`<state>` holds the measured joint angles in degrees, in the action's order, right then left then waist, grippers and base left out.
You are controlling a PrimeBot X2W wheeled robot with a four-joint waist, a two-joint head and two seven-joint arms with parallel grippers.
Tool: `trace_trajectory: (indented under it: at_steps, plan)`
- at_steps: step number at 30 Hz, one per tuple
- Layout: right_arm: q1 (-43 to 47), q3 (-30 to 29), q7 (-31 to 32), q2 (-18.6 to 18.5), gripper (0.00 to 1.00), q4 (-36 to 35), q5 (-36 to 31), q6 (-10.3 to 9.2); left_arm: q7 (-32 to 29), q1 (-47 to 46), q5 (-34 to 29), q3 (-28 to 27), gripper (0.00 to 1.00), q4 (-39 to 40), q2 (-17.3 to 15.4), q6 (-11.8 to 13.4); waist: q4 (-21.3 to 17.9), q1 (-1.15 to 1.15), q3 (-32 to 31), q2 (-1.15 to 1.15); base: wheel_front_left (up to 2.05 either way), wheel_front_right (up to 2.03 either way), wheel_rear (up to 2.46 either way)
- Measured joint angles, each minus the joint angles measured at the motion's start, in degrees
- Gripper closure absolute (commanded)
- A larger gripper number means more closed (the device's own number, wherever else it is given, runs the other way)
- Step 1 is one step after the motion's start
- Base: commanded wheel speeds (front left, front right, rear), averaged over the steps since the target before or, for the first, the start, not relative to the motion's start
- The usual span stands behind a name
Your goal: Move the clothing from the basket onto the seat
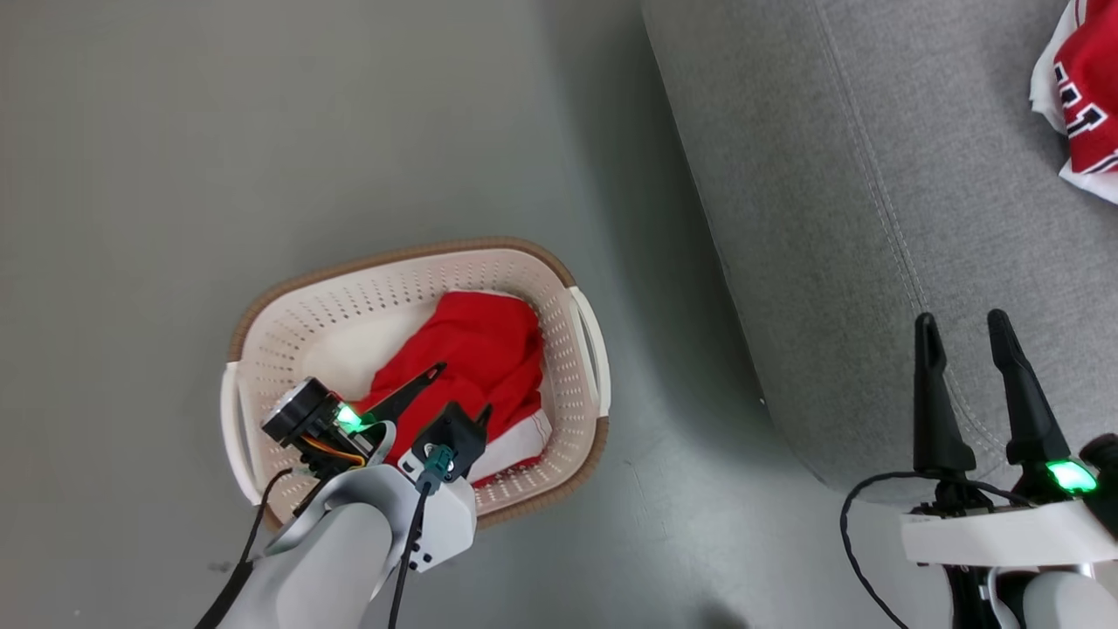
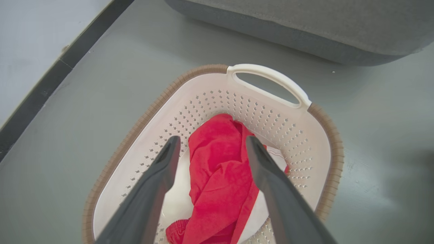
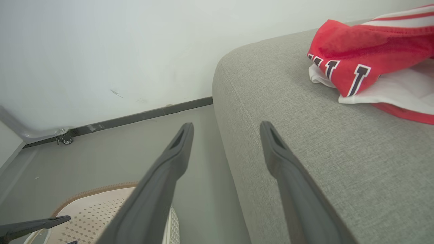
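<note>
The head camera looks steeply down on the basket (image 1: 367,288) and the seat (image 1: 873,218) beside it. The left wrist camera faces into the basket from close above. The right wrist camera, farther off, catches the basket's rim and the seat.

perforated plastic basket (image 1: 559,288), soft red cloth garment (image 1: 480,349), woven fabric seat (image 1: 830,218).

One crumpled red garment (image 1: 480,349) lay in the cream, brown-rimmed basket (image 1: 288,323) beside the grey seat (image 1: 873,218); the lettered red-and-white garment (image 1: 1087,96) lay bunched on that seat
</note>
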<state>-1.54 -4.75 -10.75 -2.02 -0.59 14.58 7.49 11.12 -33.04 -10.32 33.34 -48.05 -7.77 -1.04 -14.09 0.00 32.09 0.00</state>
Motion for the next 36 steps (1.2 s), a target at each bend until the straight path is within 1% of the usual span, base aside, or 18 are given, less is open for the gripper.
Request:
trace_trajectory:
  at_steps: [4,11,13,18,22,24,27,32,36]
  plan:
    - [-1.7,1.2,-0.6,0.0,0.00,1.0,0.7,0.00,0.0,-1.2,-0.7,0.1,0.00,-1.4,-0.7,0.0,-1.2,0.00,2.4,0.00,0.00,0.00,0.00]
    - [-4.7,3.0,-1.4,0.0,0.00,2.8,2.4,0.00,-1.1,-4.1,-2.1,0.0,0.00,-3.8,-2.8,0.1,-3.3,0.00,6.1,0.00,0.00,0.00,0.00]
    - [-5.5,3.5,-1.5,0.0,0.00,3.2,2.7,0.00,-1.6,-4.7,-2.1,-0.1,0.00,-4.6,-3.3,0.6,-3.9,0.00,7.1,0.00,0.00,0.00,0.00]
    - [-7.9,4.3,-2.4,0.0,0.00,4.6,3.4,0.00,-2.5,-5.3,-2.7,-0.1,0.00,-6.4,-4.9,0.8,-5.5,0.00,9.2,0.00,0.00,0.00,0.00]
    - [-8.9,5.4,-2.6,0.0,0.00,5.5,3.7,0.00,-2.9,-6.7,-2.9,-0.3,0.00,-7.5,-5.3,0.9,-6.8,0.00,10.8,0.00,0.00,0.00,0.00]
    - [-9.6,5.6,-2.9,0.0,0.00,6.2,4.2,0.00,-3.5,-7.2,-2.7,-0.9,0.00,-8.2,-5.4,1.5,-7.4,0.00,11.5,0.00,0.00,0.00,0.00]
    - [-10.9,7.2,-3.2,0.0,0.00,6.8,5.0,0.00,-4.4,-7.3,-2.8,-0.9,0.00,-9.5,-6.6,1.9,-8.7,0.00,12.8,0.00,0.00,0.00,0.00]
    - [-12.1,8.2,-3.4,0.0,0.00,7.9,5.2,0.00,-5.0,-7.6,-3.0,-1.1,0.00,-10.9,-7.7,2.7,-10.2,0.00,14.2,0.00,0.00,0.00,0.00]
    - [-13.3,9.0,-3.4,0.0,0.00,8.5,6.0,0.00,-5.7,-8.6,-2.9,-1.8,0.00,-11.8,-8.2,3.9,-11.3,0.00,15.2,0.00,0.00,0.00,0.00]
